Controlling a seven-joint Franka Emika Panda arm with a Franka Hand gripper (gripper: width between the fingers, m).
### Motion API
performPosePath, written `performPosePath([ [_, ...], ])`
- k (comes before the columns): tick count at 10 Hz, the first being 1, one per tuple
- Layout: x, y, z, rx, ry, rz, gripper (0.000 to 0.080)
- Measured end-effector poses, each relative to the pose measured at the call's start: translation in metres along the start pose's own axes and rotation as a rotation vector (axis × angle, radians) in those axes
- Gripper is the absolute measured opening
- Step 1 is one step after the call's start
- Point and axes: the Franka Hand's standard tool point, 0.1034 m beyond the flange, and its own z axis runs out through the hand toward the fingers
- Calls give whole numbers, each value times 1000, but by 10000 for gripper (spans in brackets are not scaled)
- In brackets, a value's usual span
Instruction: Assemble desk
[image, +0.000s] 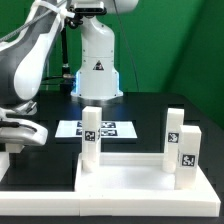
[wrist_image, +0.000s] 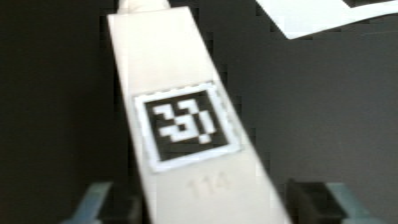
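Observation:
The white desk top (image: 130, 182) lies at the front of the black table. Three white legs stand upright on it: one on the exterior view's left (image: 90, 135) and two on its right (image: 173, 130) (image: 188, 155), each with a square tag. My gripper (image: 20, 135) is at the far left edge of the exterior view, low over the table. In the wrist view it (wrist_image: 210, 203) is closing around a fourth white leg (wrist_image: 178, 90). That leg's tag (wrist_image: 187, 122) faces the camera, and the fingers (wrist_image: 98, 200) flank its near end.
The marker board (image: 95, 128) lies flat behind the desk top, and its corner shows in the wrist view (wrist_image: 329, 15). The robot's white base (image: 97, 60) stands at the back before a green curtain. A white rail (image: 30, 195) runs along the table's front left.

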Motion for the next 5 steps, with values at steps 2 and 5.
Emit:
performPosePath([
  [2, 0, 0, 0, -1, 1, 0, 288],
  [5, 0, 0, 0, 0, 1, 0, 288],
])
